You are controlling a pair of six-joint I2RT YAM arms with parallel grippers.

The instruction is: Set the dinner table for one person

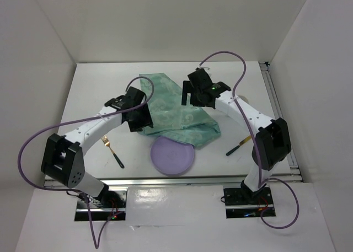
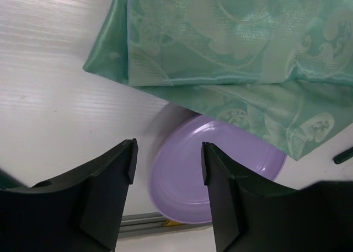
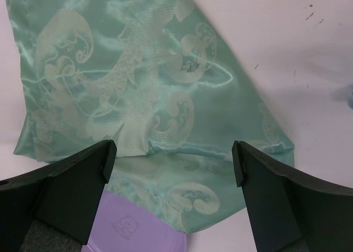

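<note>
The white dinner table point(image 1: 94, 92) holds a crumpled green patterned placemat point(image 1: 176, 111) in the middle, which also shows in the left wrist view point(image 2: 231, 53) and the right wrist view point(image 3: 127, 81). A purple plate point(image 1: 172, 156) lies at the near edge, its far rim under the cloth point(image 2: 215, 175) point(image 3: 127, 227). A gold fork with a dark handle point(image 1: 112, 151) lies at the left. A second gold utensil with a dark handle point(image 1: 238, 146) lies at the right. My left gripper point(image 1: 140, 119) point(image 2: 168, 158) is open and empty over the cloth's left edge. My right gripper point(image 1: 190, 95) point(image 3: 174, 161) is open and empty above the cloth.
White walls enclose the table on three sides. A metal rail point(image 1: 165, 181) runs along the near edge and another point(image 1: 276, 108) along the right side. The dark tip of the right utensil shows in the left wrist view point(image 2: 343, 155).
</note>
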